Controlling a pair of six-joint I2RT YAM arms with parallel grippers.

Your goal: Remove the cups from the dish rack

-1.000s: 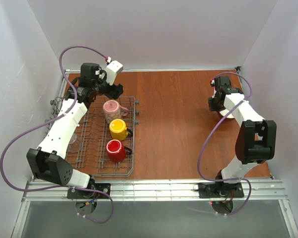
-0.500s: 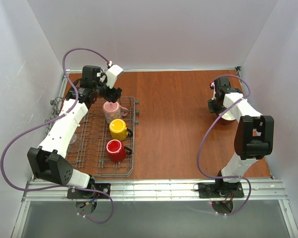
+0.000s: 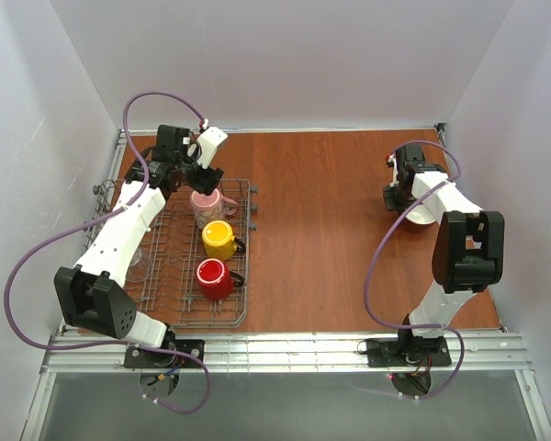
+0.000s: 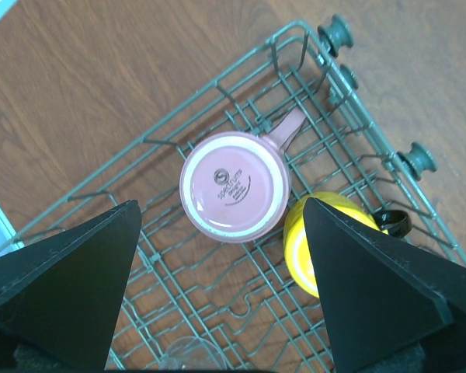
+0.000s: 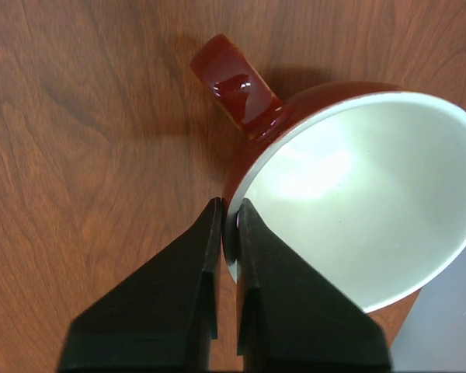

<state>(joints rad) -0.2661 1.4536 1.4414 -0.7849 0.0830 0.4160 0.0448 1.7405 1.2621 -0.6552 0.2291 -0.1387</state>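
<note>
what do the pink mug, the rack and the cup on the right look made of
Pink mug: probably glazed ceramic, smooth sheen, printed stamp on its upturned base. Dish rack: thin wire, seemingly coated metal, matte grey-green. Brown cup: likely glazed ceramic, glossy highlight on the handle, white inside.

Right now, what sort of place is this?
Probably a lab robot cell, not a kitchen: bare white panels box in a wood-grain table, an aluminium rail fronts it, and the dish rack with mugs looks staged.

The picture's right edge cuts off the white-lined cup (image 5: 357, 210); a left finger (image 4: 388, 295) hides part of the yellow mug (image 4: 311, 249).
</note>
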